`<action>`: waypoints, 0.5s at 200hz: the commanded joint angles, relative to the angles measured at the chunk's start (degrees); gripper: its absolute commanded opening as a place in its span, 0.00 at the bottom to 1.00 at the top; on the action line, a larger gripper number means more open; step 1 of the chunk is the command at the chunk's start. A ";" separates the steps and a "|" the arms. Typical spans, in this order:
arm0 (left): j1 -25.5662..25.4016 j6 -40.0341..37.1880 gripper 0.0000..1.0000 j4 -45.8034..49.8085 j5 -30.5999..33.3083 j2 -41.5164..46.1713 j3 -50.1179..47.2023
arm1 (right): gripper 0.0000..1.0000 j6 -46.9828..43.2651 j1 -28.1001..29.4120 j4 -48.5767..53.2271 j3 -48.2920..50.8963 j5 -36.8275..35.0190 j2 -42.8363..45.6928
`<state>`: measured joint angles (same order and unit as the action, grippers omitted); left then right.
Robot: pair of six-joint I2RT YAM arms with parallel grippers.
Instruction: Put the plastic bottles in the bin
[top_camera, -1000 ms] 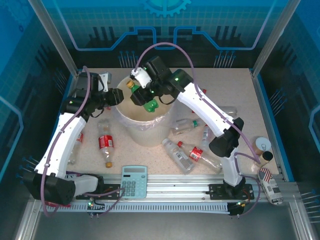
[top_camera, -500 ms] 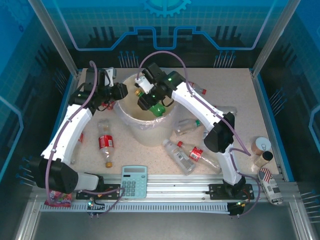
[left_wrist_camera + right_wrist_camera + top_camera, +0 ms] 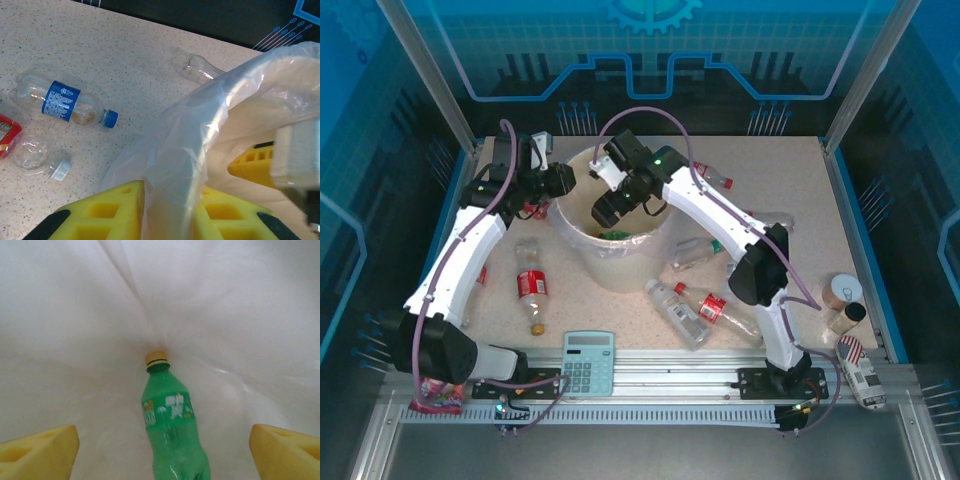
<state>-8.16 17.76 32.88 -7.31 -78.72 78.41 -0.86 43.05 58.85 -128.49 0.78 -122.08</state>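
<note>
— So, what have the fingers got?

— On the right gripper point(image 3: 606, 210), nothing. It hangs in the mouth of the bin point(image 3: 620, 272) with its fingers point(image 3: 40, 450) spread wide. Straight below them a green bottle point(image 3: 172, 435) lies at the bottom. The left gripper point(image 3: 558, 182) sits at the bin's 10 o'clock rim. Its fingers point(image 3: 107, 210) are close together astride that rim, with the liner point(image 3: 190, 135) pinched between them.

— How far along is the job, then?

— Early, I'd judge. That green bottle is the one I can make out inside, and the other bottles lie on the counter point(image 3: 790, 180).

— Count them for me.

— One bin and one bottle in it. Outside, there are at least five between 2 and 5 o'clock of the bin. Two lie near 8 o'clock, one of them a red-labelled bottle point(image 3: 530, 288). The left wrist view adds a blue-labelled bottle point(image 3: 62, 101) at its 9 o'clock, a crushed clear one below that, and another clear one at 12. That makes roughly ten, though the arms may hide more. One calculator point(image 3: 588, 362) lies at the bin's 6 o'clock.
</note>
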 commanded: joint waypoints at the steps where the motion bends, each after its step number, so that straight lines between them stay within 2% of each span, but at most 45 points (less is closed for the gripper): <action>1: -0.26 0.69 0.26 -0.75 2.56 -1.77 1.44 | 0.94 -1.77 -0.59 -0.84 0.29 0.11 7.47; 36: -0.27 0.79 0.25 -1.07 3.03 -2.97 2.44 | 0.99 -2.81 -0.59 -0.75 1.17 -0.92 13.83; 66: -0.27 0.88 0.23 -1.42 3.57 -4.10 3.53 | 0.99 -1.98 -1.17 -1.47 3.96 -5.12 21.33; 100: -0.27 0.56 0.23 -1.43 5.03 -5.61 5.27 | 0.96 3.98 -7.03 -1.83 15.04 -8.34 32.78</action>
<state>-8.34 17.96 31.88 -5.74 -82.32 81.69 -1.50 40.93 56.66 -120.16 -4.14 -95.66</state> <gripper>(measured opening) 0.228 0.969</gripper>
